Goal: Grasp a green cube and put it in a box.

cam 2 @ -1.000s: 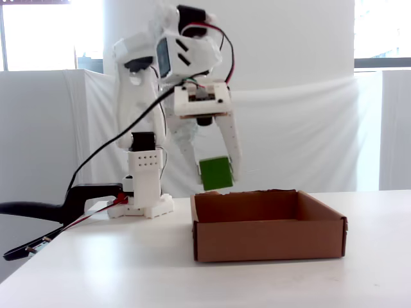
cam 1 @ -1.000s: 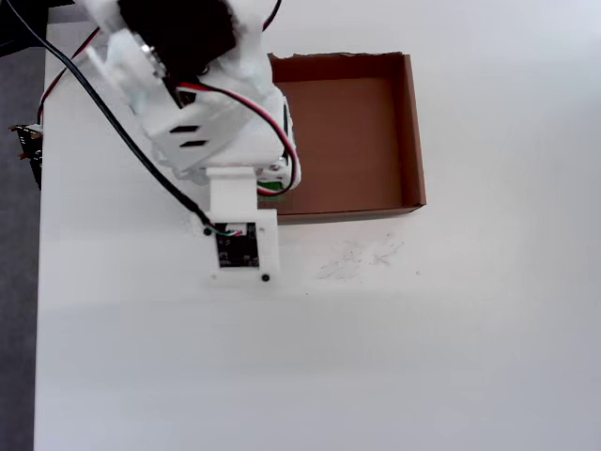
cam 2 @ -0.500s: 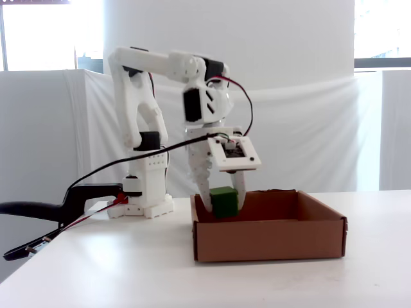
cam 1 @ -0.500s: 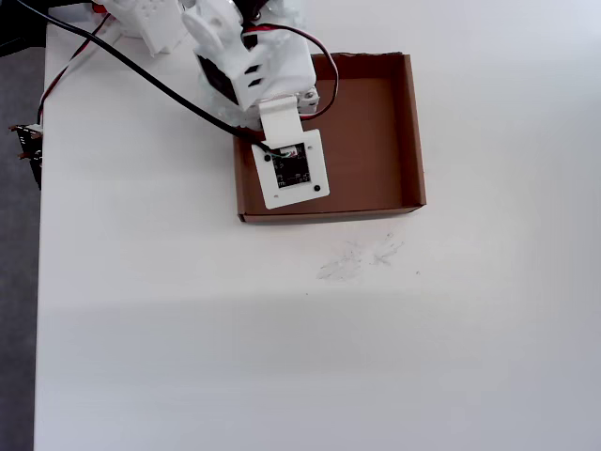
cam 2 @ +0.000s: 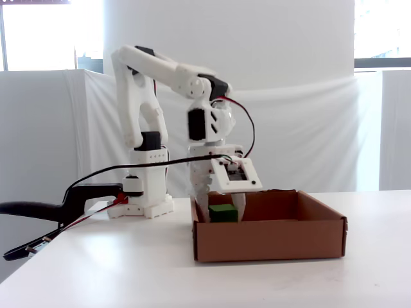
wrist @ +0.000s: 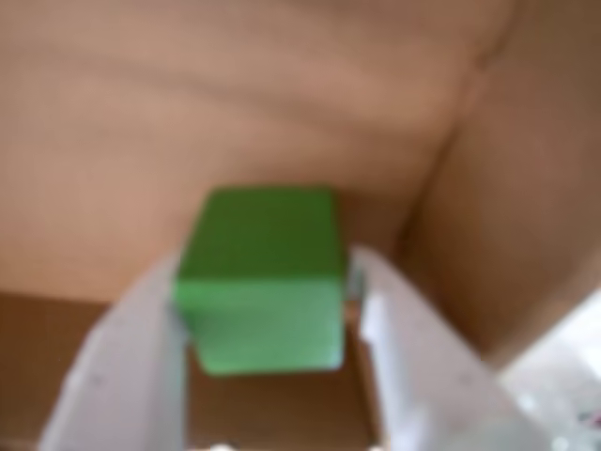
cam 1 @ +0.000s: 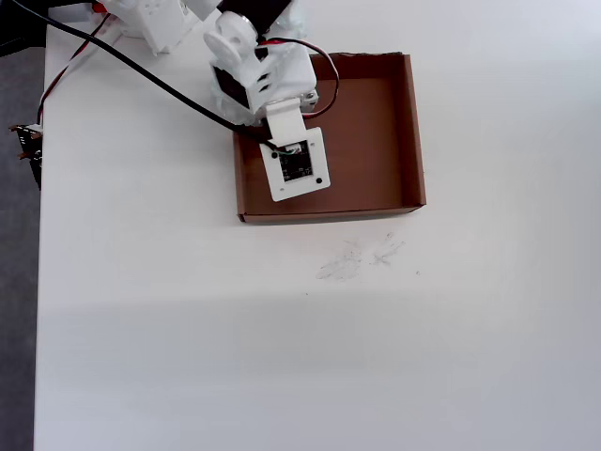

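Blurred, soft-focus wrist view, bright even overhead view, backlit fixed view, blown-out windows

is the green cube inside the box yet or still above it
Inside. In the fixed view the green cube sits below the box rim, held between the gripper fingers; whether it touches the floor is unclear.

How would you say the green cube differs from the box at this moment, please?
The green cube is bright green and solid; the box is brown cardboard, open-topped. The cube is far smaller and sits down inside the box. The cube is gripped by the end effector, while the box rests free on the table. Both have flat, plain faces.
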Robot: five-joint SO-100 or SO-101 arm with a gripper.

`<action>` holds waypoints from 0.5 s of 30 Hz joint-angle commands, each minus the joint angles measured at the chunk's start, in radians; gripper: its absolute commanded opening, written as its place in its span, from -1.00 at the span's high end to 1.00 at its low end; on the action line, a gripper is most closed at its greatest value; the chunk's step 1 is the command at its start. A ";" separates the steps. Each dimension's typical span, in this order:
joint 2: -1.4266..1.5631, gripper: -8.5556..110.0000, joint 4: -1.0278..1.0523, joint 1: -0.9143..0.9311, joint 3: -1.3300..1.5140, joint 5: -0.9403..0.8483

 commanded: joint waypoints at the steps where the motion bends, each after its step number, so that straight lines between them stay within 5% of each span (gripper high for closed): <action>1: 0.011 0.48 0.035 0.005 -0.078 0.002; 15: 0.242 0.49 0.209 0.380 -0.318 -0.218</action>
